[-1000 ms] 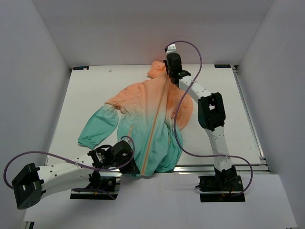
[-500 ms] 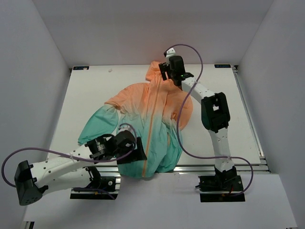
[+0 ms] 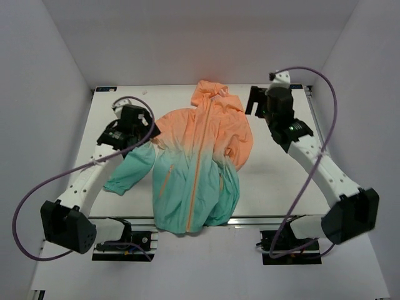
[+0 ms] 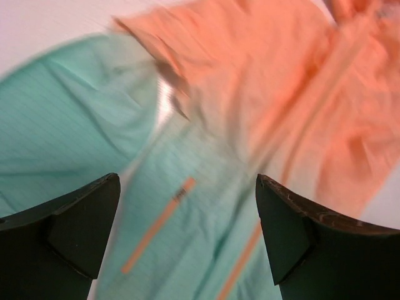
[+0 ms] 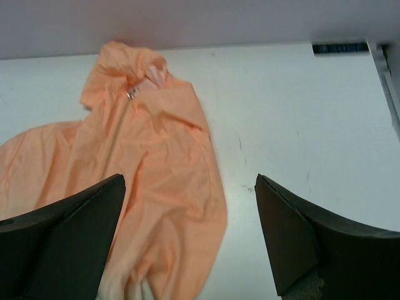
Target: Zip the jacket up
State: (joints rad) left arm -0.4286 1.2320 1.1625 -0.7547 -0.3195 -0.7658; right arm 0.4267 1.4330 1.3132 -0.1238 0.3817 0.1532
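The jacket (image 3: 203, 147) lies flat on the white table, peach hood (image 3: 209, 92) toward the back and teal hem toward me. Its orange front zipper (image 3: 199, 164) runs as one line from hem to collar, and the pull (image 5: 131, 95) sits at the collar. My left gripper (image 3: 150, 129) hovers open over the jacket's left shoulder and sleeve, holding nothing. The left wrist view is blurred; between the fingers (image 4: 75, 231) lie teal cloth and a short orange pocket zipper (image 4: 156, 226). My right gripper (image 3: 255, 102) is open to the right of the hood, above the jacket's right shoulder (image 5: 162, 187) and bare table.
Grey walls enclose the table at the back and on both sides. Black tags sit at the back corners (image 3: 105, 89) (image 3: 292, 85). A metal rail (image 3: 281, 219) runs along the near edge. Purple cables (image 3: 37, 194) loop off both arms.
Both grippers opened and let go of the jacket. The left arm swung from the hem up to the left shoulder; the right arm drew away from the collar to the right. The jacket settled flat.
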